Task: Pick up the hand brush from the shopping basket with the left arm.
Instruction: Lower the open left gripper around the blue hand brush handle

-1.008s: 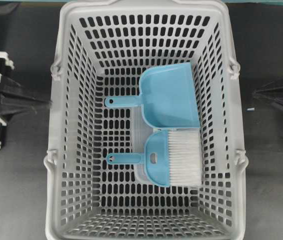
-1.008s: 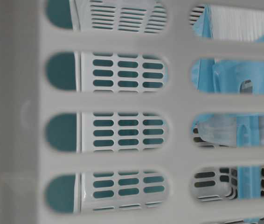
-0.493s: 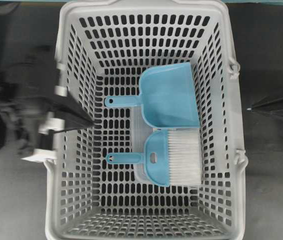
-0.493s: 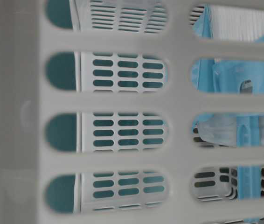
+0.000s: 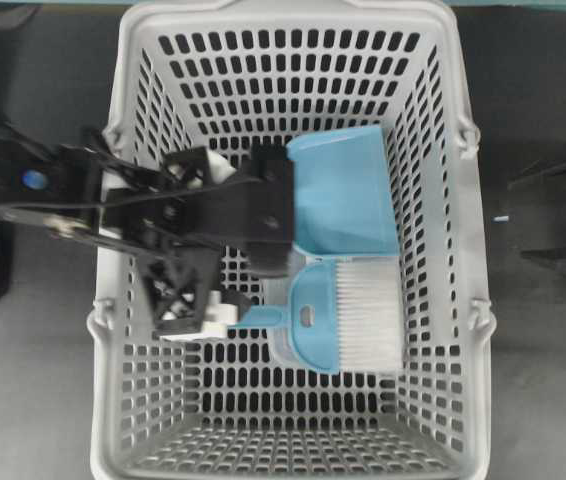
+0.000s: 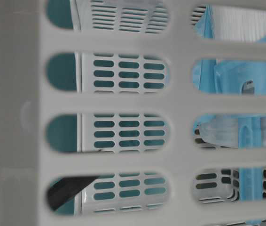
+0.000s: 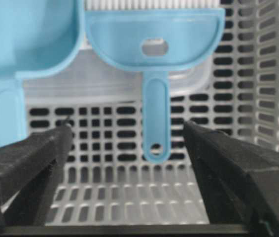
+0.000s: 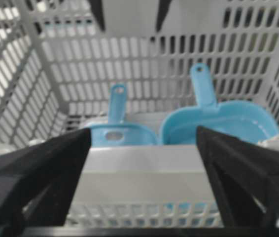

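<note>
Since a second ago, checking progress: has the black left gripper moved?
Yes. The left gripper has swung rightward over the light-grey slotted shopping basket's left wall, jaws open near the light-blue hand brush.

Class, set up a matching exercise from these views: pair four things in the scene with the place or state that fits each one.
Things:
1. hand brush
2. dustpan
3. left gripper
4. shopping basket

Places or states:
A. light grey, walls pierced with oval slots
B. open, a finger on either side of a thin blue handle
C. lying in the basket, white bristles pointing right in the overhead view
D. lying in the basket, no bristles, partly covered by the black arm

Pairs: 1-C, 2-D, 3-B, 4-A
</note>
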Motion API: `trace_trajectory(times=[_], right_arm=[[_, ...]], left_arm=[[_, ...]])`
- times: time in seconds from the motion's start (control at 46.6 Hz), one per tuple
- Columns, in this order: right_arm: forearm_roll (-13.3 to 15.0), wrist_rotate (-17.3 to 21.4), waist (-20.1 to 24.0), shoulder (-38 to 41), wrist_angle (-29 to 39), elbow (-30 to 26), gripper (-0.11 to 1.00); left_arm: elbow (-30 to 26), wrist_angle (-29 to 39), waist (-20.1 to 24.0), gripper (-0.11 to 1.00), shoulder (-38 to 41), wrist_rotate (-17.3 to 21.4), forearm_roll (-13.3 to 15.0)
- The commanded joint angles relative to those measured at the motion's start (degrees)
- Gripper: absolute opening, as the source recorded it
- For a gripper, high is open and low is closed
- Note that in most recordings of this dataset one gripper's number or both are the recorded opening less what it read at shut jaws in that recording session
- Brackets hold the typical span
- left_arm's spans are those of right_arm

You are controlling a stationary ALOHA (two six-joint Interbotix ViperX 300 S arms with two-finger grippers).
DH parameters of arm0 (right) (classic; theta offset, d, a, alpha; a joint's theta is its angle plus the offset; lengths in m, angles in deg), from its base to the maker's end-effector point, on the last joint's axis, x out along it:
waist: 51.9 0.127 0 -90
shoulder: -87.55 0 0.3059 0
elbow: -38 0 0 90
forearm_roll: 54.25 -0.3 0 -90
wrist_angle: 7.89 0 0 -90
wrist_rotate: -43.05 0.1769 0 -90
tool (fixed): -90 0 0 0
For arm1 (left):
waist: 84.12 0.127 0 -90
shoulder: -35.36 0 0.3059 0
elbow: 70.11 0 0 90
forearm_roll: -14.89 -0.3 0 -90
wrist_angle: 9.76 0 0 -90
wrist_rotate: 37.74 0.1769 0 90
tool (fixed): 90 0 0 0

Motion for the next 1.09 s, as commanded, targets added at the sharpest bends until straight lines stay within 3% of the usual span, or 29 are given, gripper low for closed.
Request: trace_trajectory(times=[0.0, 0.472, 0.815, 1.072], right_arm=[[-0.26, 0.18, 0.18, -0.26, -0.26, -1.58, 0.82], [-0.44, 3.69, 0.18, -4.83, -0.26, 0.97, 0.79], [-0.44, 3.69, 0.18, -6.86, -0.26, 1.23, 0.79], [-0.35, 3.69, 0.18, -6.94, -0.44, 1.41, 0.79]], left_arm=[[-1.58, -0.09, -0.70, 1.00, 1.67, 0.00, -0.26], [-2.55, 0.00, -2.90, 0.99, 15.21, -2.29, -0.26], [1.32, 0.09, -1.85, 0.99, 16.79, -2.29, -0.18], [-0.18, 2.20, -2.55, 0.99, 15.21, -2.46, -0.26]])
